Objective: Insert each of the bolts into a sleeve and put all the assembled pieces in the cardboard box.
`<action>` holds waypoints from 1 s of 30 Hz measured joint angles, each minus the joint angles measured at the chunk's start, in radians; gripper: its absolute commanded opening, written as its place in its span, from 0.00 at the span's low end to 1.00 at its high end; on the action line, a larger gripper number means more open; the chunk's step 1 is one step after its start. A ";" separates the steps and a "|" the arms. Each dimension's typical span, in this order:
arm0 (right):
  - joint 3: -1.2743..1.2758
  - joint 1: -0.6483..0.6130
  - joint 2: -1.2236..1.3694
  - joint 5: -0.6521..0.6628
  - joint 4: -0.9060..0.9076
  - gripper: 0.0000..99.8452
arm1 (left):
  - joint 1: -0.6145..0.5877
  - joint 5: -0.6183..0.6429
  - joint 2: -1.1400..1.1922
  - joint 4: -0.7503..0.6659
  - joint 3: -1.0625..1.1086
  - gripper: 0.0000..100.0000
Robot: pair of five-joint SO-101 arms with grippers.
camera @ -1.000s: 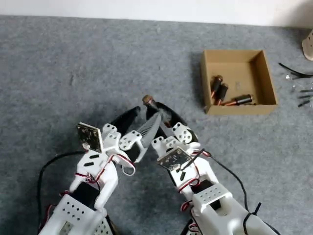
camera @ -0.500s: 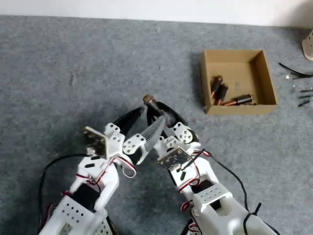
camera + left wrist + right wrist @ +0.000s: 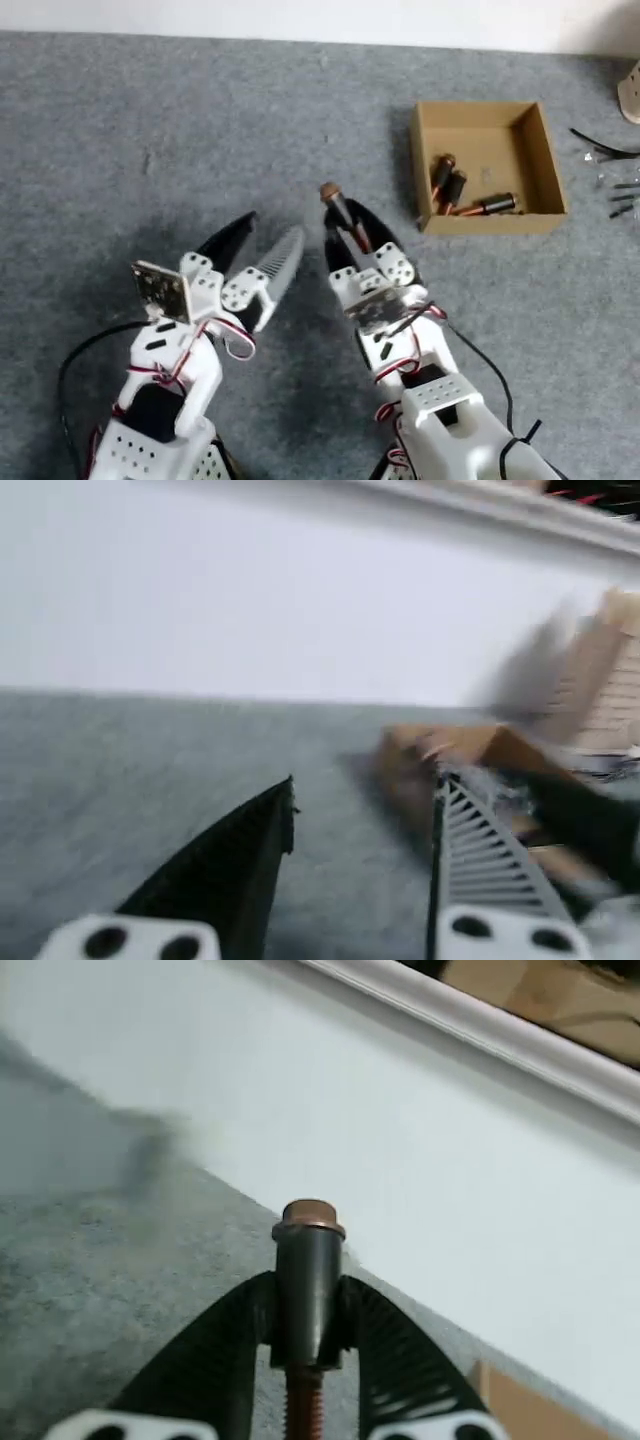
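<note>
Left gripper (image 3: 272, 228) back; box (image 3: 490, 223): three pieces (image 3: 452, 188)

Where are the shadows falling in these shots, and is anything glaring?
High view: even light, no glare; soft shadows pool on the grey carpet beneath the open left gripper and the right gripper. Right wrist view: the held sleeved bolt is evenly lit, as is the white wall.

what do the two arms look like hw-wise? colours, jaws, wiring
Left arm and right arm: white printed shells, black servos, red-white-black wire bundles, and a black cable trailing from each. Left has one black jaw and one pale grey ribbed jaw; right has both black. Each wrist carries a small camera board.
</note>
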 measured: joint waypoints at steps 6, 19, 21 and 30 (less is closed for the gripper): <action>0.000 0.081 0.000 -0.087 0.000 0.01 | -0.153 0.000 -0.002 0.000 0.029 0.22; 0.000 0.216 0.000 -0.091 0.032 0.01 | -0.178 -0.219 -0.002 0.061 0.029 0.22; -0.028 0.236 0.000 -0.094 0.141 0.01 | -0.178 -0.226 -0.002 0.064 0.029 0.22; -0.555 0.351 0.048 -0.238 0.687 0.01 | -0.180 -0.227 -0.002 0.064 0.029 0.22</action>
